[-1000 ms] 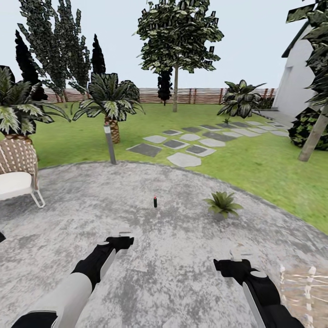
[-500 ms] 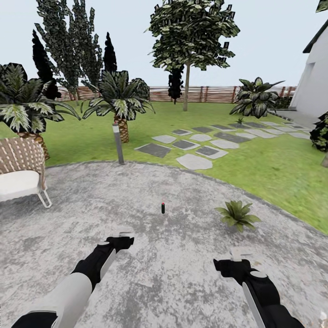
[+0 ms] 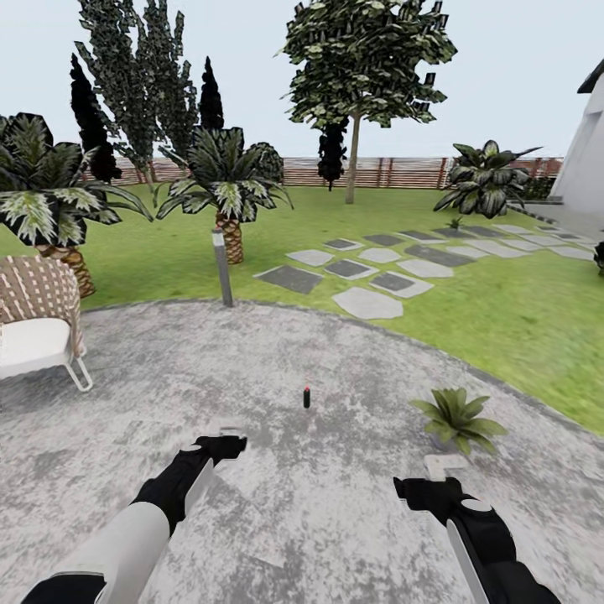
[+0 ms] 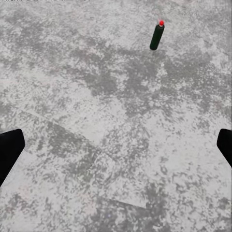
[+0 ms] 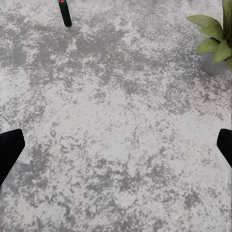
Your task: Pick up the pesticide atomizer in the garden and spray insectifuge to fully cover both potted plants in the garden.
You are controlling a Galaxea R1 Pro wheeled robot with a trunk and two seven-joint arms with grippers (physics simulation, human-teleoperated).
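Your pesticide atomizer [image 3: 307, 397] stands upright on the patio [image 3: 335, 520], one potted plant [image 3: 457, 417] nearby. Your left gripper [image 3: 225, 440] and right gripper [image 3: 436, 478] are wide open, holding nothing.

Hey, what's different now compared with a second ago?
The camera has turned left and edged forward, so the whole yard slid right in the head view: the house is nearly out of frame. The bottle and potted plant look slightly nearer. Nothing was grasped or released. Both arms hold the same pose, jaws open over the patio.
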